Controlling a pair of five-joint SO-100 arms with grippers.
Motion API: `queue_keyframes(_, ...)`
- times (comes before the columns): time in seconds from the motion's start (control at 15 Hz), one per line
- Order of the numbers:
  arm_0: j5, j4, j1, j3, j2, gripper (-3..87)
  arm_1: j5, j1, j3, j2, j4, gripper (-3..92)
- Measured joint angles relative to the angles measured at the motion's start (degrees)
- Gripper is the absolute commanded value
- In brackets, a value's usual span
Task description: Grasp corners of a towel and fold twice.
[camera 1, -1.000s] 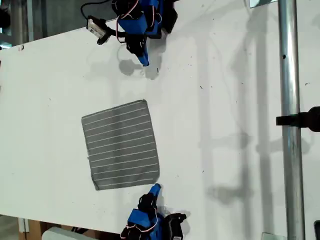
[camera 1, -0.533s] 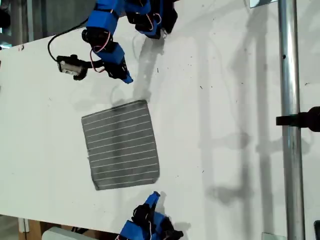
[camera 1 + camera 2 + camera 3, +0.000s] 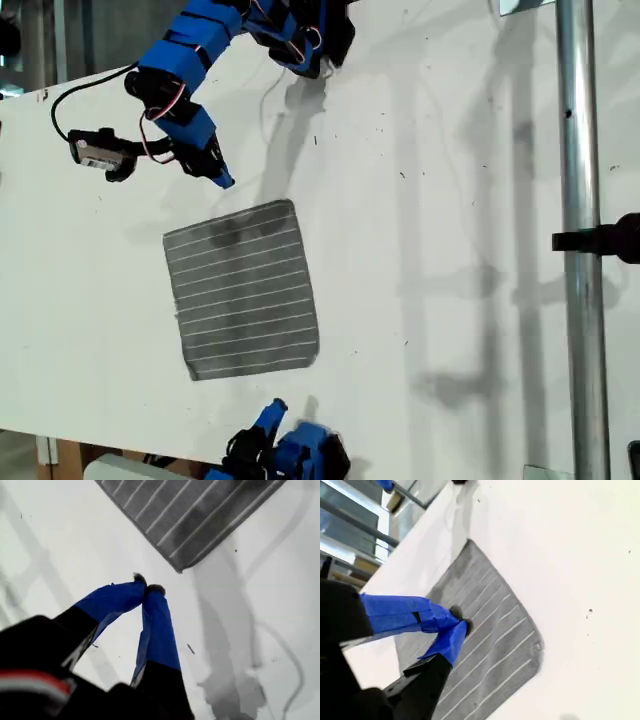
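Exterior view has the towel (image 3: 243,290) lying flat and unfolded on the white counter (image 3: 450,200), so I judge no fold is begun and the step in hand is the approach to the corners. My first gripper (image 3: 220,180) hangs just off the towel's edge toward the exterior view's top, and my second gripper (image 3: 272,408) sits beyond the opposite edge, apart from the cloth. The first wrist view adds what the overhead angle cannot: my first gripper's tips are pressed together, holding nothing, over bare counter with one corner (image 3: 180,569) just ahead. The second wrist view shows my second gripper likewise closed and empty, the striped cloth behind it and a rounded corner (image 3: 538,647) off to the side. Next, both should probably open, then descend onto a corner each.
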Motion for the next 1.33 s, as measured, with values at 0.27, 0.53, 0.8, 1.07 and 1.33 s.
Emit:
queue_keyframes(0.27, 1.6, 0.0, -0.8, -0.5, -0.7, 8.4, -5.2, -0.4, -0.1, -0.9, -0.1, 34.1)
queue_keyframes(0.53, 2.0, 0.0, -0.7, 1.7, -1.1, 9.4, -15.6, -0.5, 1.8, -6.2, -4.0, 34.9)
queue_keyframes(0.8, 1.5, 0.0, -0.7, 4.7, -0.8, 9.0, -23.6, 1.3, 8.4, -18.5, -13.6, 36.2)
queue_keyframes(1.07, 0.8, 0.0, -0.7, 5.8, -0.7, 8.5, -27.2, 3.0, 8.2, -34.1, -20.1, 34.5)
queue_keyframes(1.33, -0.3, 0.0, -0.8, 7.7, 0.2, 7.7, -28.9, 3.2, 6.6, -41.2, -21.4, 4.3)
